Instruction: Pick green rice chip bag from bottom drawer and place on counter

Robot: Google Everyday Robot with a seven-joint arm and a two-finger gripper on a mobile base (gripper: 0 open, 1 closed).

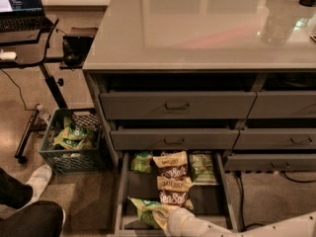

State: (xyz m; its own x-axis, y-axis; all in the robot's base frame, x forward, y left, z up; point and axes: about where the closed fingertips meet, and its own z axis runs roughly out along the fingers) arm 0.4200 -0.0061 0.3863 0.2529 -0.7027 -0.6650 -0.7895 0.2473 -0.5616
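Observation:
The bottom drawer (121,191) is pulled open under the counter (197,28). A bright green rice chip bag (140,207) hangs over the drawer's front left. My gripper (163,216) reaches in from the lower right on a white arm. It holds the right end of that bag and covers part of it. Two brown-and-cream bags (172,177) lie in the drawer's middle. A small green bag (142,162) lies at the back left and a pale-green bag (202,168) at the back right.
The two drawers above (175,105) are shut. A dark crate (69,152) with green bags stands on the floor at the left. A black laptop desk (29,38) and a person's shoe (39,179) are at the far left.

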